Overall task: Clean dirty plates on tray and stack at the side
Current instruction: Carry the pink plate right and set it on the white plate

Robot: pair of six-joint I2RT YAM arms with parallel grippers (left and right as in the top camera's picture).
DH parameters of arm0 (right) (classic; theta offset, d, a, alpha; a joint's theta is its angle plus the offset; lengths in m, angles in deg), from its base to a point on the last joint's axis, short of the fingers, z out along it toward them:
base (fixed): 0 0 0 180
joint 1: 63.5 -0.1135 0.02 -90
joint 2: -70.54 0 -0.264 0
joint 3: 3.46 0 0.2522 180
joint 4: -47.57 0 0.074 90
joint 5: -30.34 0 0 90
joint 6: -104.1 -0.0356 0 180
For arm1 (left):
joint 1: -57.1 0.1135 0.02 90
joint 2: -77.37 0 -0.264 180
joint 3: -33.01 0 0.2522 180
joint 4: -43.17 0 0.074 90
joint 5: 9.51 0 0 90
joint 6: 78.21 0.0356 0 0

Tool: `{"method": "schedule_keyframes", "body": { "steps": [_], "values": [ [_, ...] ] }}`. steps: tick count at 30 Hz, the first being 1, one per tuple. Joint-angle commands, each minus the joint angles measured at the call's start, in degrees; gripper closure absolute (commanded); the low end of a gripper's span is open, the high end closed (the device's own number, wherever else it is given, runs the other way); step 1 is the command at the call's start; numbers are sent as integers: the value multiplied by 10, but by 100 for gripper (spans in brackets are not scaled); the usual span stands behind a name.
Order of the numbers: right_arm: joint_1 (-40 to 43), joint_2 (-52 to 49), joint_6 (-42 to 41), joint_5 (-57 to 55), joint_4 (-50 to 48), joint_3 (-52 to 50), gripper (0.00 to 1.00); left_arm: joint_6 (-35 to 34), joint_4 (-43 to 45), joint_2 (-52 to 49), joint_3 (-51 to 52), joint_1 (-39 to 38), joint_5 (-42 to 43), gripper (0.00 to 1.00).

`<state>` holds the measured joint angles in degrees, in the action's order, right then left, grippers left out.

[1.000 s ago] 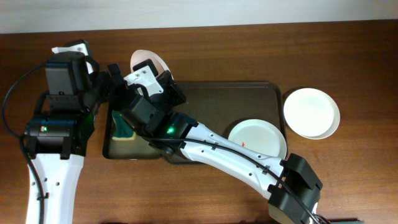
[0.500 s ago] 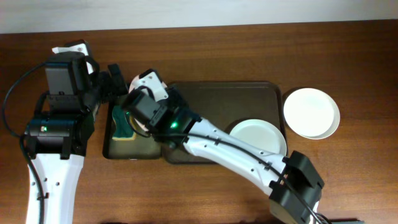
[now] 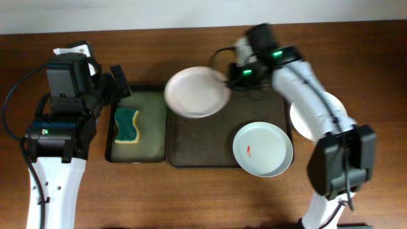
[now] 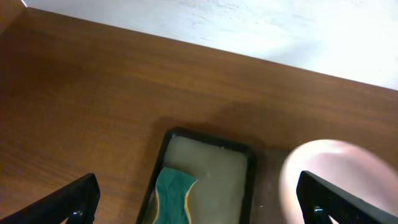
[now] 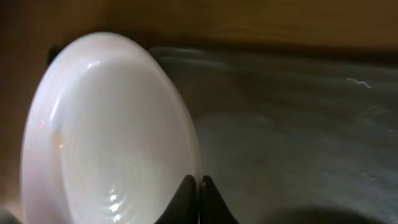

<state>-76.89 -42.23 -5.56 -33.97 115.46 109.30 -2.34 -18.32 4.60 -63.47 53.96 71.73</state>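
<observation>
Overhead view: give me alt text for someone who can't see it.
The right gripper holds a white plate by its rim above the dark brown tray, where a second plate with a red smear sits. A third plate lies on the table beside it; the open left gripper hovers by a green sponge in a black tray.

sponge (image 3: 126, 125) in small tray (image 3: 150, 149) | tray (image 3: 206, 149) just right of it | plate (image 3: 196, 92) over tray's upper left | plate (image 3: 262, 149) in its lower right | plate (image 3: 299, 126) right of tray

No legible text, label, brand, number or sign on anything here.
</observation>
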Motion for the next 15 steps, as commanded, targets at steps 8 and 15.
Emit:
{"method": "schedule_keyframes", "body": {
  "steps": [8, 15],
  "values": [
    [384, 18, 118, -62, 213, 5, 96, 5, 1, 7, 1, -1, 4, 0],
    [497, 18, 117, -150, 227, -25, 96, 5, 1, 7, 1, -1, 4, 1]
  ]
}}
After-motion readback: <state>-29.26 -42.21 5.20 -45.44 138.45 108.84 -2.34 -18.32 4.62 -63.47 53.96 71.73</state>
